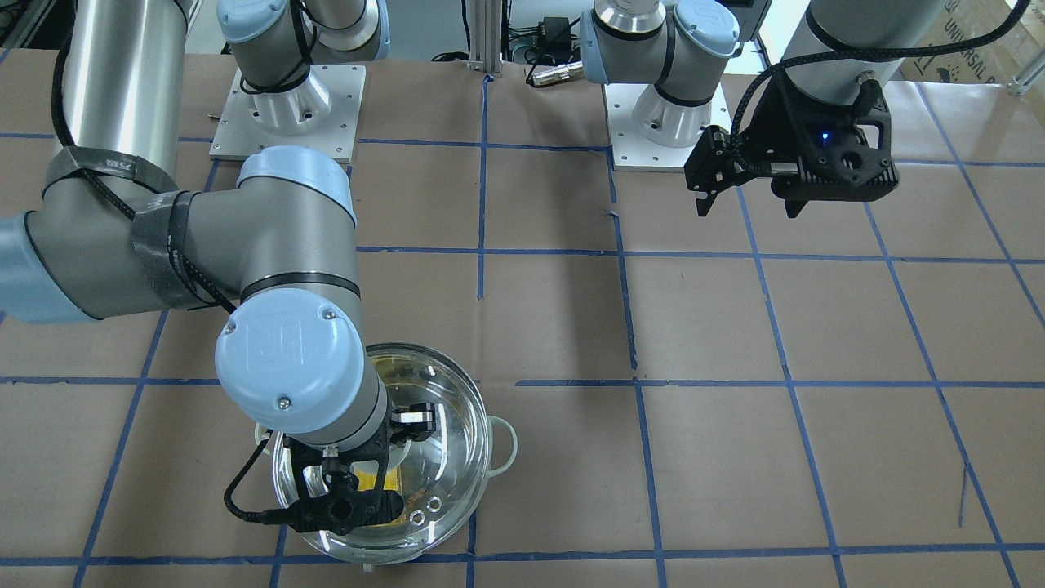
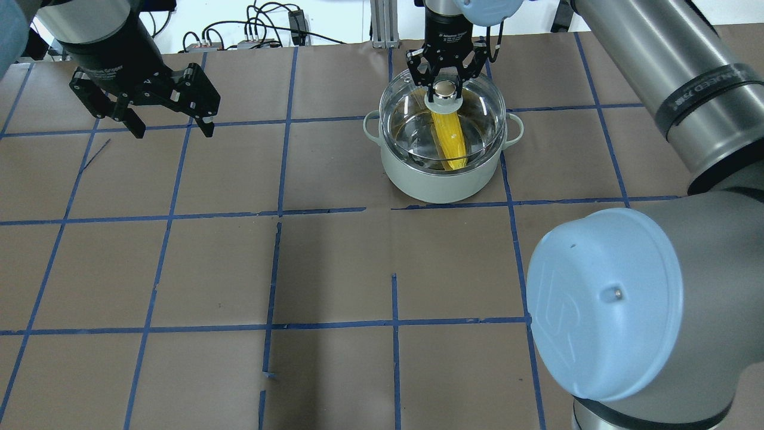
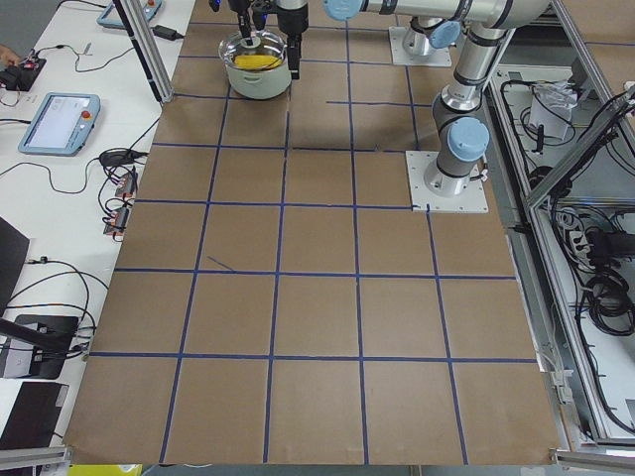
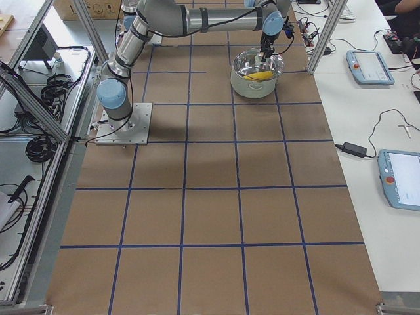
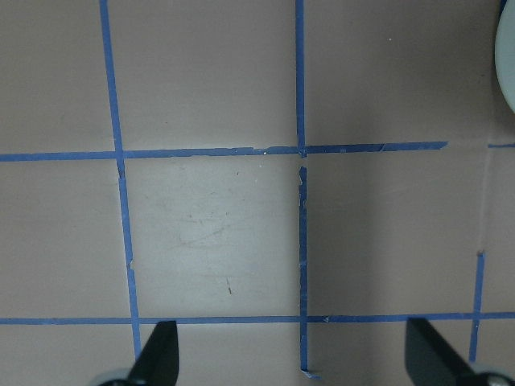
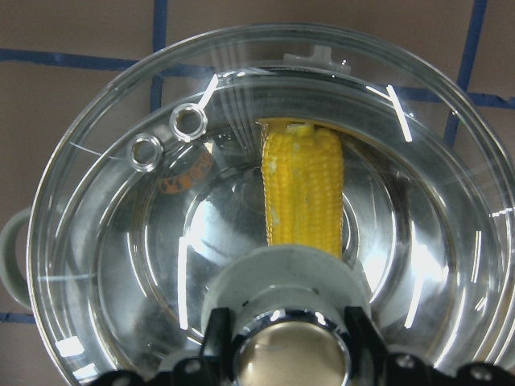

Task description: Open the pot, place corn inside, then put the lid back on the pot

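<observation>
The pot stands close to the tabletop's edge opposite the robot, on the robot's right half. The corn lies inside it. The lid is over the pot's mouth, and the right jaws are closed on either side of its knob. Whether the glass rim is fully seated on the steel rim I cannot tell; in the overhead view it looks a touch offset toward the far edge.

The lid is probably rigid, smooth and fairly heavy for its size, and likely to chip or crack if it drops or lands askew. The centre knob is the only sensible hold: it balances the weight, while the bare glass would be slippery for the jaws. A level, gentle lowering seems wise before release, since a tilted lid could slide off the rim. The corn looks light and firm and needs no more handling.

The left jaws are spread wide with nothing between them, hanging above bare tabletop well apart from the pot, toward the robot's left end
</observation>
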Robot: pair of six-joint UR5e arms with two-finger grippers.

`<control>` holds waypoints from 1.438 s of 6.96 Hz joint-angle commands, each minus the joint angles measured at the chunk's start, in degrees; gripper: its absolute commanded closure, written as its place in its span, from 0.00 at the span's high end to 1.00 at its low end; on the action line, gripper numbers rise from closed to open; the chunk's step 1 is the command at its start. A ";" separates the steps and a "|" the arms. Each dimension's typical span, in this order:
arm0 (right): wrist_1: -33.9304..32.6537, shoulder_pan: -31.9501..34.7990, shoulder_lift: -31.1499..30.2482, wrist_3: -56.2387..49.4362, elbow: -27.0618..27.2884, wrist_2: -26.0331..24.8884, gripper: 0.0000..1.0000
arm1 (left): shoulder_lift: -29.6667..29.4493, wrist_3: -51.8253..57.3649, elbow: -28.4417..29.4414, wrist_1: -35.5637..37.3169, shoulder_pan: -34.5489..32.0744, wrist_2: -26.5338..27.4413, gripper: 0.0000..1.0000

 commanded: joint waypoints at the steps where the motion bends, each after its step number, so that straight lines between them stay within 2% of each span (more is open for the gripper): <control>1: 1.41 -0.09 -0.51 0.00 -0.18 0.02 0.25 | -0.25 0.00 0.08 0.11 0.00 0.00 1.00; 10: 3.09 0.00 -0.42 -0.53 0.44 0.10 0.23 | -0.42 0.00 0.09 0.20 0.09 0.00 1.00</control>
